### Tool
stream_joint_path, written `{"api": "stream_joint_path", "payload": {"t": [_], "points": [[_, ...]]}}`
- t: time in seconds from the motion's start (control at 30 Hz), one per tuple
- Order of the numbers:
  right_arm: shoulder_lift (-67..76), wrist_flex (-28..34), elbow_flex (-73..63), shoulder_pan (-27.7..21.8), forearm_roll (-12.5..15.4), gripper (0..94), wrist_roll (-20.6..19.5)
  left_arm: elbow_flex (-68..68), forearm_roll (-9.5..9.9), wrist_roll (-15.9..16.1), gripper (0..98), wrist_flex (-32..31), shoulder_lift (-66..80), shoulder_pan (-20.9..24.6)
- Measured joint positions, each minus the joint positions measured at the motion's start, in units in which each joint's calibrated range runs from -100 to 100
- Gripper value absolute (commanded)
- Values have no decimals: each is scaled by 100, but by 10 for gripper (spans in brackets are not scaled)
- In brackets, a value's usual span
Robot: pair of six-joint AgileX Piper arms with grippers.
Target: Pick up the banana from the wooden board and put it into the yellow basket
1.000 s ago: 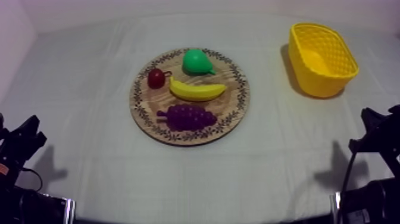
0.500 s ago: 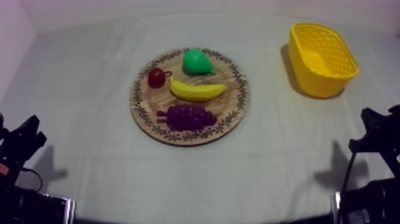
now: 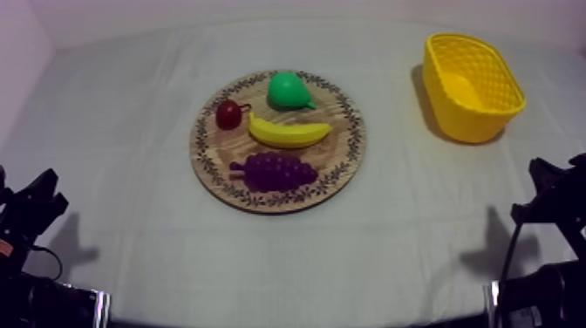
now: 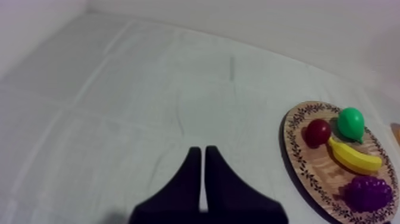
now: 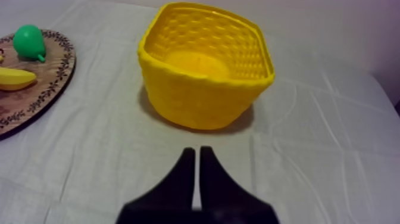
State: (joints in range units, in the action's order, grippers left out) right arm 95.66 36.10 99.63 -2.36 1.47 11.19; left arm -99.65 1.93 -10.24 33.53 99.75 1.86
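Nothing is shifting since the earlier frames: both arms are resting low at their sides of the table and every fruit is keeping its place. We are looking down on the grey-white cloth, with the round wooden board lying near its middle and the yellow basket standing upright well apart from it, on our right side, bare cloth stretching between the two. Our left gripper is hovering over bare cloth with the board off to one side, its fingers pressed together as a narrow wedge, grasping nothing. Our right gripper is pointing at the near wall of the basket, its fingers likewise clenched on nothing. We are seeing the banana lying across the middle of the board, crowded by the bunch of grapes just on its near side, the pear just on its far side, and the small red fruit sitting beside its left end
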Motion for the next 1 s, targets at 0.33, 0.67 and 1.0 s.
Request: {"api": "stream_joint_path", "payload": {"t": [0.33, 0.67, 1.0], "points": [[0, 0, 0, 0, 0, 3, 4, 0, 0, 0, 0, 1, 0, 0], [0, 0, 0, 21, 0, 3, -7, 0, 0, 0, 0, 1, 0, 0], [-153, 69, -77, 40, 20, 3, 112, 0, 0, 0, 0, 1, 0, 0]]}}
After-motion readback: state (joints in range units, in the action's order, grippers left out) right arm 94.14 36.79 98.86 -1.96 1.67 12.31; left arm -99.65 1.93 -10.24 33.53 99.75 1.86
